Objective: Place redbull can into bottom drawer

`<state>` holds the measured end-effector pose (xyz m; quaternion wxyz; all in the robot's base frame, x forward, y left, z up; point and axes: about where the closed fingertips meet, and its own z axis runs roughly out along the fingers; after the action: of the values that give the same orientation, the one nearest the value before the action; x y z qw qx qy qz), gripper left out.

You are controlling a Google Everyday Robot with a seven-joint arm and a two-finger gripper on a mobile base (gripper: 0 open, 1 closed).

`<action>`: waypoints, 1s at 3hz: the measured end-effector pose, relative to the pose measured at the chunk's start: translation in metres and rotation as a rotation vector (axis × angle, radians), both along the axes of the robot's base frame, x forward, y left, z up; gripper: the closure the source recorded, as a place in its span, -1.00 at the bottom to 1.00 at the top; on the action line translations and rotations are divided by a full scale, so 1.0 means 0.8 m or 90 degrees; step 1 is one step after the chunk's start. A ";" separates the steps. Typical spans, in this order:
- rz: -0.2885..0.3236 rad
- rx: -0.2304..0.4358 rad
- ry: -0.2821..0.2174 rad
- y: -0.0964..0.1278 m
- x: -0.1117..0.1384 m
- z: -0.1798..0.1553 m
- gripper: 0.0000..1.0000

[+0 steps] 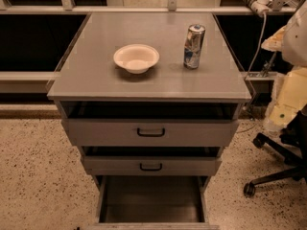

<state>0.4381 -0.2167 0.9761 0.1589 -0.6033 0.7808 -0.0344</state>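
Cabinet top [96,78] holds one redbull can [194,47], one bowl [136,58]; bottom drawer [151,200] open; tool unseen.

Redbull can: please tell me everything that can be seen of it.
The redbull can is slim, tall, silver and blue, metal by its shine, with a bright top. It stands upright on the grey cabinet top, right of the white bowl and apart from it. Nothing else touches it; the hand is in view at the right edge.

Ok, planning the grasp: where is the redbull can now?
In the camera view, the redbull can stands upright on the cabinet top, right of the white bowl; the gripper is in view at the right edge.
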 end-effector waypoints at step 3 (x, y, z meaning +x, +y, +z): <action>0.023 0.067 -0.045 0.007 0.048 0.023 -1.00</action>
<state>0.4764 -0.2107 0.9943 0.2183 -0.6062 0.7647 -0.0115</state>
